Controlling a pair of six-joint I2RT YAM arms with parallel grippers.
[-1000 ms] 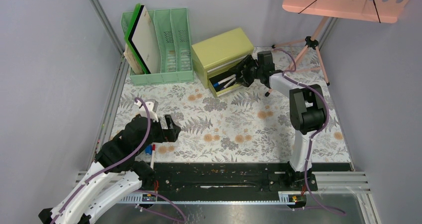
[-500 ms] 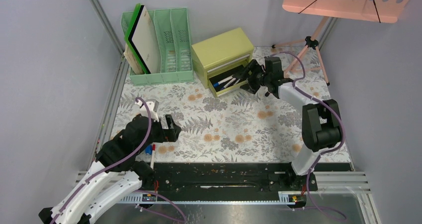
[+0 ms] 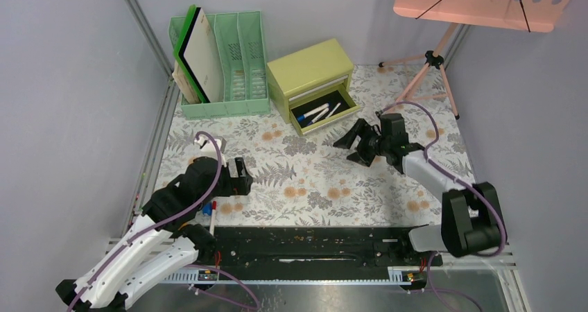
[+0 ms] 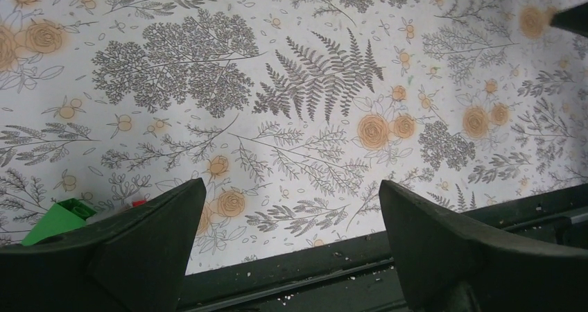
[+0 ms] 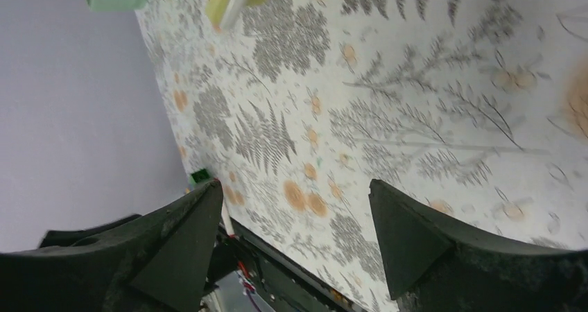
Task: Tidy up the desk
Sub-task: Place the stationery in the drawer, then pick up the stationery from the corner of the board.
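Your table (image 3: 312, 187) fills the middle of the overhead view. Its long axis runs left to right across the frame, with one long edge against the black rail (image 3: 312, 241) at the bottom and the other toward the back wall at the top.

Your left tool (image 3: 238, 176) hangs over the lower left of the table, jaws spread fully wide with only printed ferns between them. In its wrist view a small green piece (image 4: 54, 219) peeks out at the lower left.

Your right tool (image 3: 355, 144) sits right of centre, pointing toward the left of the frame, jaws wide apart and holding nothing.

At upper centre, the drawer chest (image 3: 308, 68) has its drawer (image 3: 326, 111) pulled out with pens (image 3: 313, 111) inside. The right tool is near the drawer but clear of it. A green file rack (image 3: 239, 55) stands at upper left.
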